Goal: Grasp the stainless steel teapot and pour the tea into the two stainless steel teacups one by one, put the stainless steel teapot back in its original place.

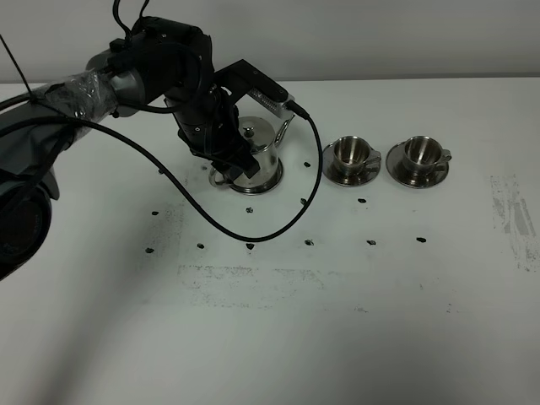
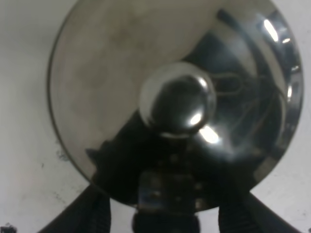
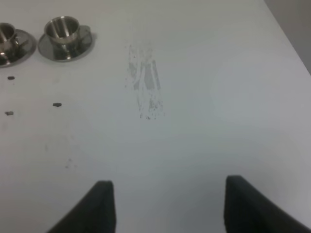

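Observation:
The stainless steel teapot (image 1: pixel 258 150) stands with its lid on in its round steel dish (image 1: pixel 272 179), its original place, left of the middle at the back. My left gripper (image 1: pixel 223 166) is down at the pot's left side. In the left wrist view the domed lid and knob (image 2: pixel 177 104) fill the frame. There the left gripper (image 2: pixel 165 221) has its fingers (image 2: pixel 97 216) spread either side of the dark handle. The two stainless steel teacups (image 1: pixel 350 153) (image 1: pixel 419 152) sit on saucers to the right. My right gripper (image 3: pixel 167 206) hangs open over bare table. The tea is hidden.
A black cable (image 1: pixel 253 239) loops from the left arm down across the table in front of the teapot. Small black marks dot the white table. Scuffed grey patches (image 1: pixel 510 215) lie at the right. The nearer cup (image 3: pixel 62 28) shows in the right wrist view.

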Controlling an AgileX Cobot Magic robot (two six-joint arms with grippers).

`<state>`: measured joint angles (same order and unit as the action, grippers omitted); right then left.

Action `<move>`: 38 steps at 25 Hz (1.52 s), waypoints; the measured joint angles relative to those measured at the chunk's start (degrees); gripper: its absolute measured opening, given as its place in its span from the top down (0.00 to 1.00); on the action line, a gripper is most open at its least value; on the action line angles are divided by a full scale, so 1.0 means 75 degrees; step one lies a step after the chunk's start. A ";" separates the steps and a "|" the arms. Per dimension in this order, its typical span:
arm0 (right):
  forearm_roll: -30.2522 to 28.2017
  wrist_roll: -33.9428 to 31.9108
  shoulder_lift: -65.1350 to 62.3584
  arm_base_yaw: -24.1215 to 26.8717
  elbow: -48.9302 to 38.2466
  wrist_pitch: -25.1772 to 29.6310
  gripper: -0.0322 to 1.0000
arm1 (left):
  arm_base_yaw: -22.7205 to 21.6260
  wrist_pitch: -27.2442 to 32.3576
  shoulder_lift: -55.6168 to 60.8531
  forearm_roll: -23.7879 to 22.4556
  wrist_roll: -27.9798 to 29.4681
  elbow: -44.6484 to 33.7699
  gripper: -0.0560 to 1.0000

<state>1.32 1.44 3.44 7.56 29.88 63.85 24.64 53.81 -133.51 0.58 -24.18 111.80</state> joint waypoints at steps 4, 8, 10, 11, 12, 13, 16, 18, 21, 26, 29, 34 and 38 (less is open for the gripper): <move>0.0000 0.0000 0.0000 0.0000 0.0000 0.0000 0.50 | 0.0000 0.0001 0.0000 0.0000 0.0009 0.0000 0.70; 0.0000 0.0000 0.0000 0.0000 0.0000 0.0000 0.50 | 0.0000 -0.0109 0.0000 -0.0001 0.0009 0.0000 0.78; 0.0000 0.0000 0.0000 0.0000 0.0000 0.0000 0.50 | 0.0000 -0.0143 -0.0003 -0.0001 0.0009 0.0000 0.78; 0.0000 0.0000 0.0000 0.0000 0.0000 0.0000 0.50 | 0.0000 -0.0158 -0.0003 -0.0001 0.0009 0.0000 0.78; 0.0000 0.0000 0.0000 0.0000 0.0000 0.0000 0.50 | 0.0000 -0.0166 -0.0009 -0.0001 0.0009 0.0000 0.78; 0.0000 0.0000 0.0000 0.0000 0.0000 0.0000 0.50 | 0.0000 -0.0173 -0.0009 -0.0008 0.0009 0.0000 0.78; 0.0000 0.0000 0.0000 0.0000 0.0000 -0.0007 0.50 | 0.0000 -0.0203 -0.0009 -0.0008 0.0009 0.0000 0.78; 0.0000 0.0000 0.0000 0.0000 0.0000 -0.0007 0.50 | 0.0000 -0.0240 -0.0009 -0.0001 0.0009 0.0000 0.78; 0.0000 0.0000 0.0000 0.0000 0.0000 -0.0007 0.50 | 0.0000 -0.0228 0.0048 0.0112 -0.0064 0.0000 0.78; 0.0000 0.0000 0.0000 0.0000 0.0000 -0.0007 0.50 | 0.0000 0.0079 0.0476 0.0190 -0.0166 0.0000 0.78; 0.0000 0.0000 0.0000 0.0000 0.0000 -0.0007 0.50 | 0.0000 0.0233 0.0705 0.0190 -0.0190 0.0000 0.78; 0.0000 0.0000 0.0000 0.0000 0.0000 -0.0007 0.50 | 0.0127 0.0343 0.0785 0.0167 -0.0352 0.0146 0.78; 0.0000 0.0000 0.0000 0.0000 0.0000 -0.0007 0.50 | 0.0297 0.0359 0.0756 0.0181 -0.0550 0.0606 0.78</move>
<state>1.32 1.44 3.44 7.56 29.88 63.80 26.87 56.50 -127.84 1.94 -28.30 116.34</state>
